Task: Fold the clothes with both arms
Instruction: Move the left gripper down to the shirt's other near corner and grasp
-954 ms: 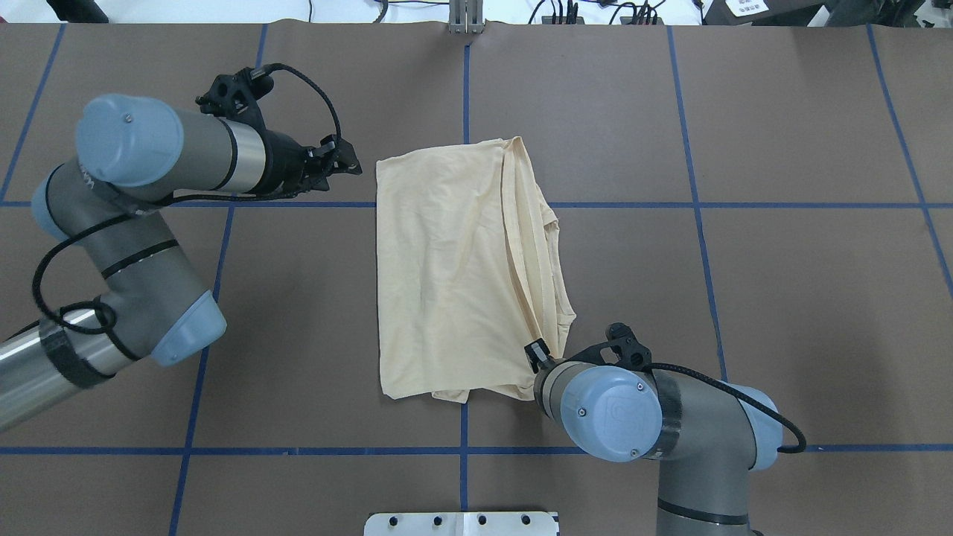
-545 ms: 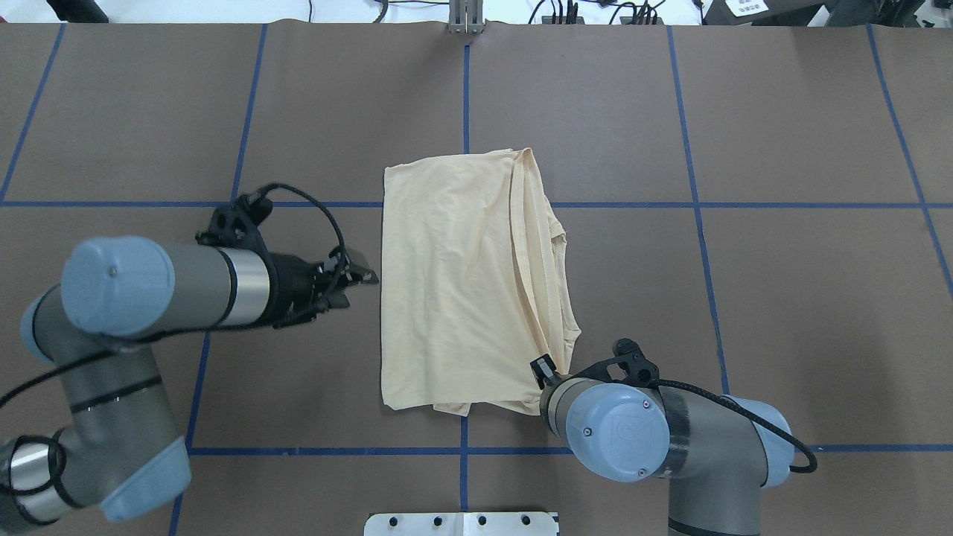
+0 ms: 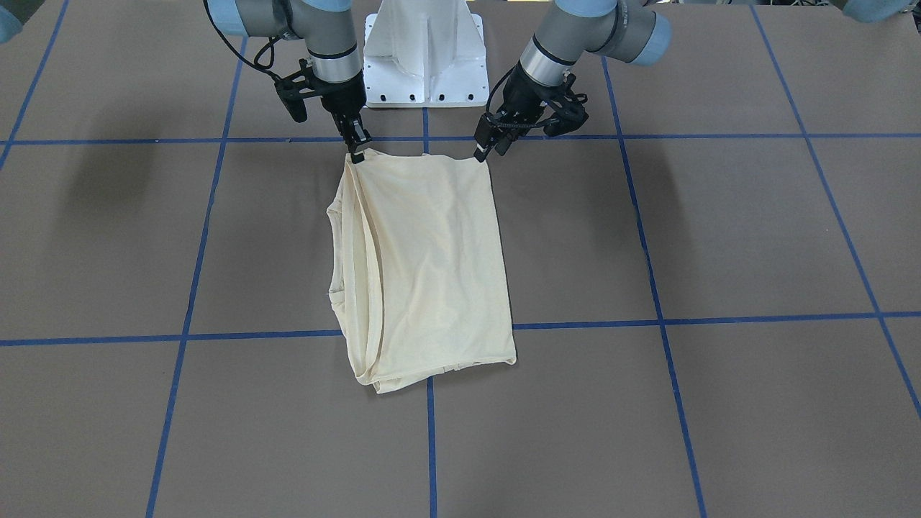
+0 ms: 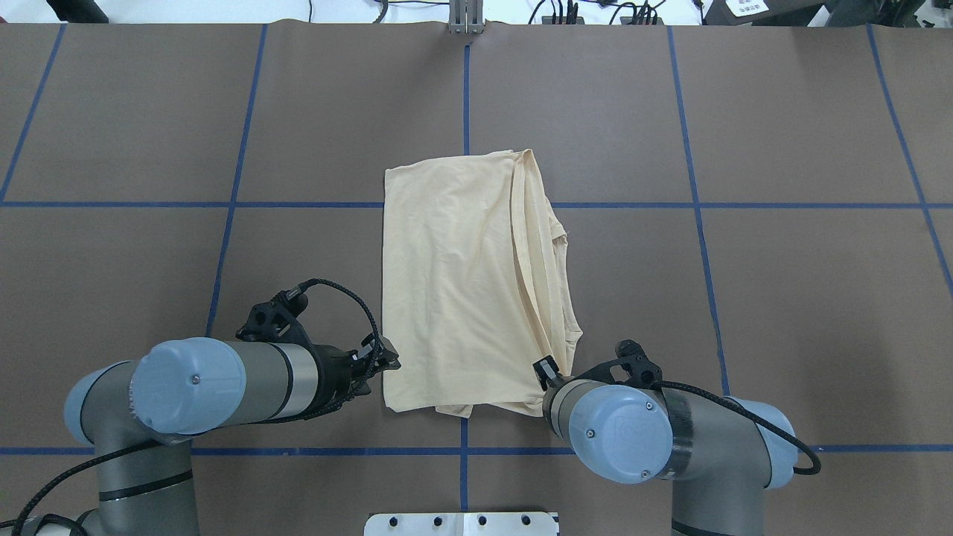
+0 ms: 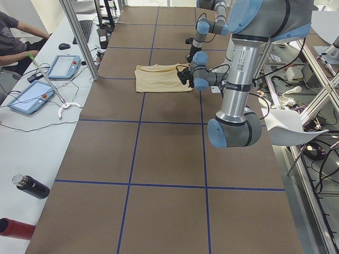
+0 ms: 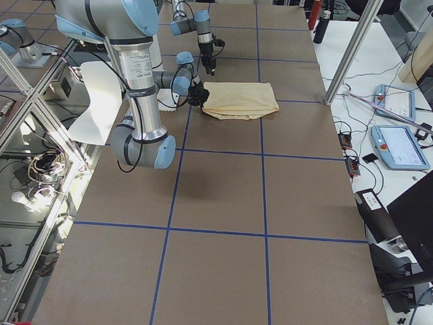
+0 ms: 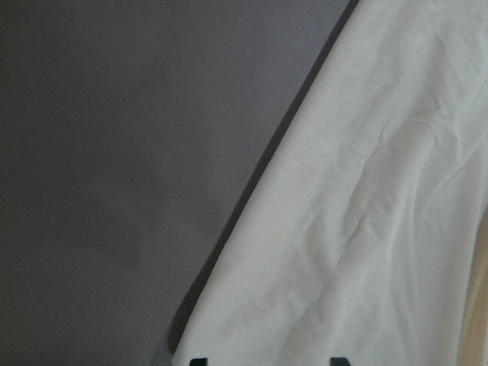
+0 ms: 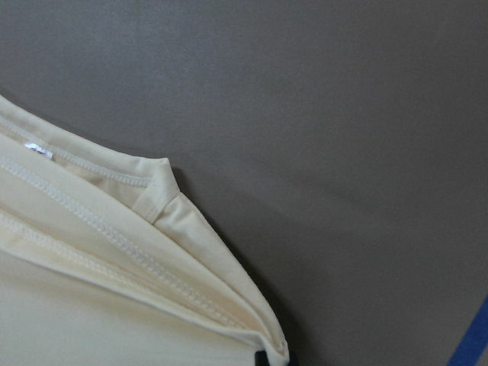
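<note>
A big brown table (image 4: 782, 298) with blue tape lines holds a pale cream-yellow folded T-shirt (image 4: 454, 283). It lies flat, right in front of the white metal base (image 3: 424, 57). The black left gripper (image 3: 491, 147) hangs over 1 shirt corner nearest the base, its 2 fingers apart. The black right gripper (image 3: 357, 152) pinches the other corner nearest the base.

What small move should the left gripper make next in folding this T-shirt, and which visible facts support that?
Probably close the left gripper on the T-shirt corner beside it. Its fingertips stand apart over the cloth in the left wrist view, while the right gripper seems pinched on the other near corner; both could then lift together.
</note>
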`<state>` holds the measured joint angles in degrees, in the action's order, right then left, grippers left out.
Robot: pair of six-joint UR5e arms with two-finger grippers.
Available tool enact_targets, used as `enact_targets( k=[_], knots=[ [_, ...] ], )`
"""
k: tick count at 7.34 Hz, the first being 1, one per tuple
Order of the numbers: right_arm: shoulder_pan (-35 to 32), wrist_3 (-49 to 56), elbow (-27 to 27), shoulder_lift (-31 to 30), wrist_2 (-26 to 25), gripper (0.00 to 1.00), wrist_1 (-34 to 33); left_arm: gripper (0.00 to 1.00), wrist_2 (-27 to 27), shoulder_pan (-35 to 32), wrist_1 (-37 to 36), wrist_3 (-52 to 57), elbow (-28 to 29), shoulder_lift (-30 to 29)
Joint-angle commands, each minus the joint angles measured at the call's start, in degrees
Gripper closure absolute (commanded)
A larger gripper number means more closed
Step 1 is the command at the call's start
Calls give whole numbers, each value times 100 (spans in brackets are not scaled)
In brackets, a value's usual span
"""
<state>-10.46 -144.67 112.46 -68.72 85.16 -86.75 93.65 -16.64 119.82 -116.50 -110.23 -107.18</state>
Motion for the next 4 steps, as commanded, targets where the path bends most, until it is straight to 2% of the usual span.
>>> enact_targets(
  k=[1, 4],
  knots=[
    [-8, 0, 4, -1, 0, 100, 0, 38, -163, 107, -38, -48, 185, -74],
    [-8, 0, 13, -1, 0, 100, 0, 43, -163, 388, -38, -57, 396, -180]
  ],
)
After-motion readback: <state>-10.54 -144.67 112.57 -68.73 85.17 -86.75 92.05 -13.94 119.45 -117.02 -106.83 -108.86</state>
